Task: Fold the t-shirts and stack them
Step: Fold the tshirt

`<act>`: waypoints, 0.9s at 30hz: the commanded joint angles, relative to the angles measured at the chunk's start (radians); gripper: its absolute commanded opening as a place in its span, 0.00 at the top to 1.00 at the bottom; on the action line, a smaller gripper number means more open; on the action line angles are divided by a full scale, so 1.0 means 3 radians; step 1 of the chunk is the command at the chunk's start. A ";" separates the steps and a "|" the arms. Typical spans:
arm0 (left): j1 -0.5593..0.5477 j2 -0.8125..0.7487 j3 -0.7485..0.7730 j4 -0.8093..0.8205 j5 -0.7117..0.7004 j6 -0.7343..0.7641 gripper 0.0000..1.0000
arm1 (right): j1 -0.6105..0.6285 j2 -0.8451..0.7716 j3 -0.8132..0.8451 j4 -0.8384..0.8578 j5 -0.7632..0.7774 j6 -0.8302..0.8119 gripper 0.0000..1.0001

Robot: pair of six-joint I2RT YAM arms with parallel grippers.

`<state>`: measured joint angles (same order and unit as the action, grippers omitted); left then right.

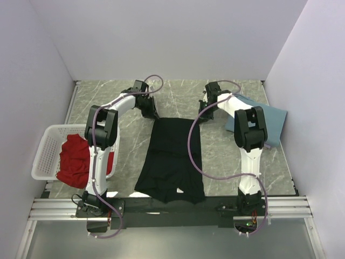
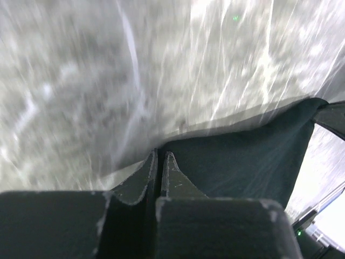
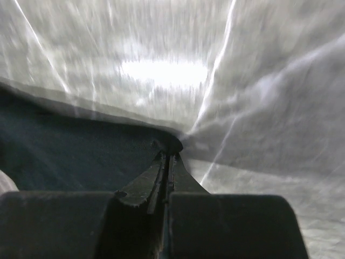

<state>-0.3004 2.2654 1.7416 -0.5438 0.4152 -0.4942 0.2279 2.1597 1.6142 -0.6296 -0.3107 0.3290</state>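
2 sets of jaws, both clenched. The left gripper (image 2: 160, 154) has its fingers pressed together on the far-left corner of the black t-shirt (image 1: 172, 159). The right gripper (image 3: 168, 156) pinches the far-right corner, with the cloth edge bunched right at the tips. Only a thin bite of fabric shows in each wrist view, and both views are blurred.

In the top view the black t-shirt lies lengthwise at centre frame. Its far edge is at the grippers, its near hem reaches the near edge of the table (image 1: 232, 162), and a small white mark sits near the bottom. The red t-shirt (image 1: 75, 159) is heaped in the white basket (image 1: 46, 145) at the left edge. The dusty-blue t-shirt (image 1: 272, 121) lies flat at upper right, partly under the right arm.

Risks:
- The shallow pinch could let 1 corner slip on the lift, leaving a skewed fold.
- Uneven pull between the 2 arms would twist the cloth.
- The right arm's purple cable drapes across the shirt and could drag or snag it.

Pose: both arms reach forward from the bases at bottom frame, elbows bowed outward. Both wrists are turned inward and tipped down to the table. The grippers are level with each other in the upper centre, the shirt's width apart.
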 commanded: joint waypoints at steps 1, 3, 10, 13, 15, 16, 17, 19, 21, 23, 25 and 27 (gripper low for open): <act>0.0055 0.0144 0.0299 0.0069 0.0053 -0.0070 1.00 | -0.0080 0.0123 0.0452 -0.0120 0.0074 0.0079 1.00; 0.0091 0.0251 0.0488 0.0069 0.0078 -0.0127 1.00 | -0.0100 0.0250 0.0637 -0.0187 0.0079 0.0105 1.00; 0.0193 0.0604 0.1148 0.0156 0.0298 -0.0357 1.00 | -0.0182 0.0634 0.1602 -0.0473 0.0110 0.0166 1.00; 0.0250 0.0691 0.1266 0.0385 0.0415 -0.0530 1.00 | -0.0228 0.0767 0.1864 -0.0494 0.0085 0.0212 1.00; 0.0285 0.0712 0.1282 0.0625 0.0538 -0.0679 1.00 | -0.0259 0.0788 0.1946 -0.0473 0.0029 0.0253 1.00; 0.0301 0.0707 0.1287 0.0723 0.0584 -0.0725 1.00 | -0.0284 0.0793 0.2023 -0.0448 0.0008 0.0268 1.00; 0.0311 0.0696 0.1292 0.0805 0.0645 -0.0806 1.00 | -0.0294 0.0793 0.2054 -0.0438 -0.0043 0.0279 1.00; 0.0321 0.0676 0.1302 0.1050 0.0717 -0.0873 1.00 | -0.0310 0.0778 0.2145 -0.0366 -0.0074 0.0289 1.00; 0.0321 0.0635 0.1317 0.1188 0.0794 -0.0955 1.00 | -0.0330 0.0767 0.2237 -0.0320 -0.0130 0.0304 1.00; 0.0321 0.0589 0.1333 0.1367 0.0835 -0.1037 1.00 | -0.0361 0.0747 0.2304 -0.0259 -0.0176 0.0335 1.00; 0.0321 0.0543 0.1343 0.1495 0.0861 -0.1073 1.00 | -0.0381 0.0706 0.2366 -0.0177 -0.0237 0.0386 1.00; 0.0316 0.0467 0.1348 0.1557 0.0866 -0.1098 1.00 | -0.0402 0.0660 0.2376 -0.0111 -0.0304 0.0417 1.00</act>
<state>-0.2058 2.4825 2.0983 -0.1955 0.6273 -0.7815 0.1230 2.3943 2.2784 -0.7330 -0.3584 0.4274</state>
